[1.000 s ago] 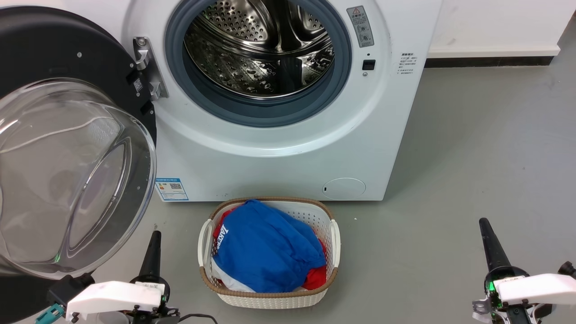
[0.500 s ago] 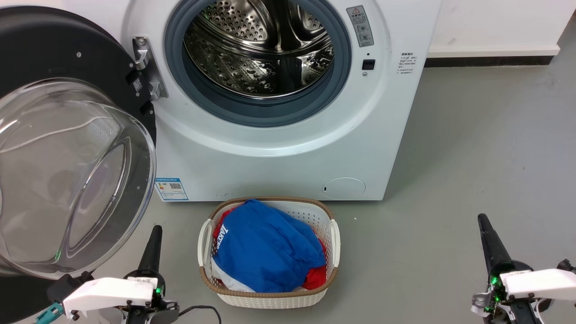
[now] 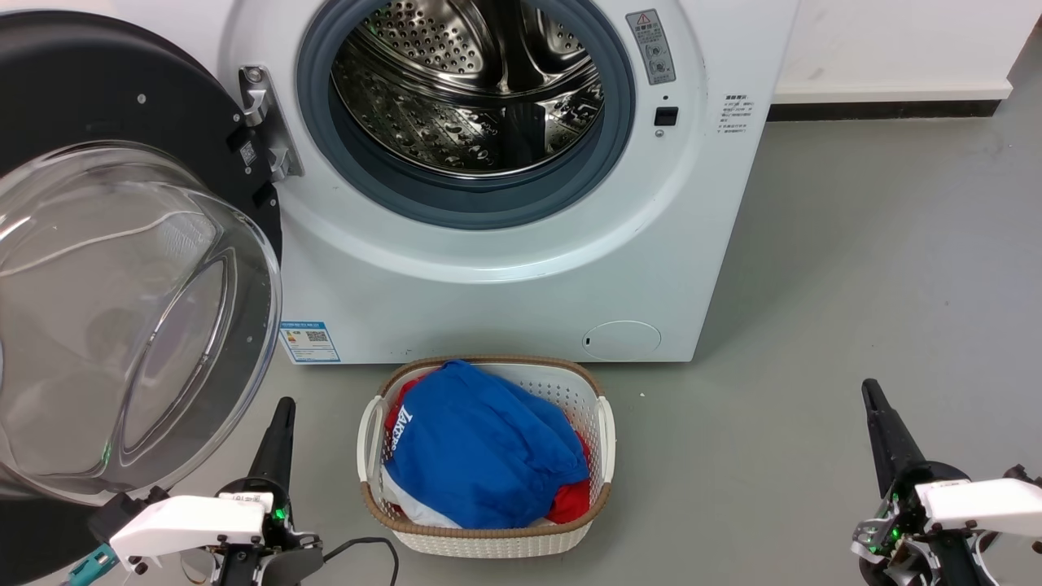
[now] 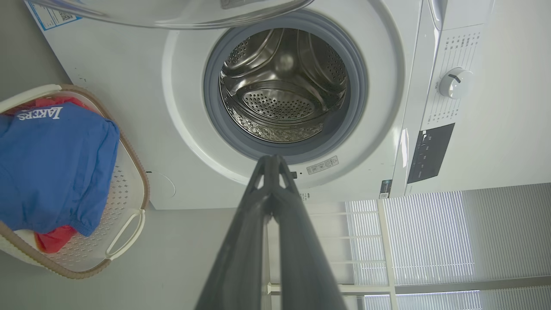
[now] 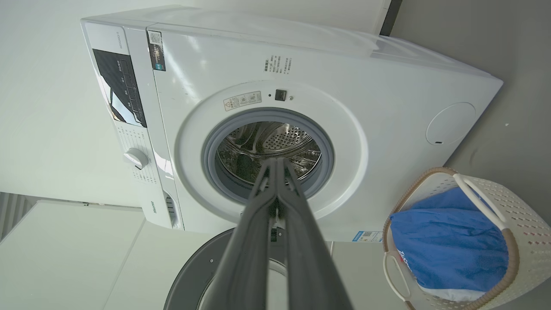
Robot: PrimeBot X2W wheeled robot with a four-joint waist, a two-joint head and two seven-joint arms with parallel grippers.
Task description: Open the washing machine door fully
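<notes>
The black-ringed round glass door stands wide open on the white washing machine, with the left gripper and right gripper each pressed together.

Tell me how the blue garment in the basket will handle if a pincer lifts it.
Probably floppy: the blue garment lies crumpled in soft folds, so it should drape. Likely light, being thin cloth. It may drag up the red cloth beneath it.

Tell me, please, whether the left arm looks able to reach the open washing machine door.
Probably yes: the left gripper sits close beside the lower rim of the washing machine door with bare floor between; the laundry basket lies on its other side.
</notes>
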